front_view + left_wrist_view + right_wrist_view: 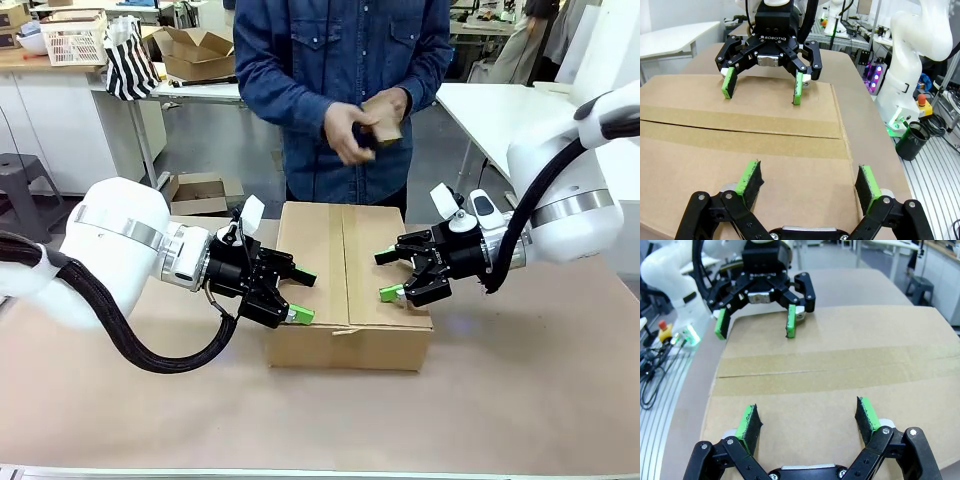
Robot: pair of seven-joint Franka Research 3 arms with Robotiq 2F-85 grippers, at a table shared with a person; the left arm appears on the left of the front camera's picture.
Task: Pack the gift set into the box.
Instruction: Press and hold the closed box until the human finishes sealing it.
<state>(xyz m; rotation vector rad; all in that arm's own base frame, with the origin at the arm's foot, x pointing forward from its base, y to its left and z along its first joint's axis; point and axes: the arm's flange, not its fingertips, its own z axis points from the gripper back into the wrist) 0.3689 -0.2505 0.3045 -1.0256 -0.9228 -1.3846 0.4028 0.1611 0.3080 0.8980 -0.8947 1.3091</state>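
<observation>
The box [350, 270] lies in the middle of the table with its flaps folded shut, a seam running along its top [740, 150] [830, 370]. My left gripper [303, 297] [809, 180] is open at the box's left edge, just over the top. From the other side my right gripper [388, 276] [808, 419] faces it, also open, nothing between its fingers. Each wrist view shows the opposite gripper across the box top: the right gripper [763, 86] and the left gripper [755, 323]. Behind the box, the person's hands hold a small brown item [380, 118]; I cannot tell whether it is the gift set.
The table [500, 400] is covered in brown paper, with free room in front of the box. Behind the person stand a white basket [75, 38], a striped bag [130, 60] and a small open carton [195, 52]. A white table [500, 105] is at the back right.
</observation>
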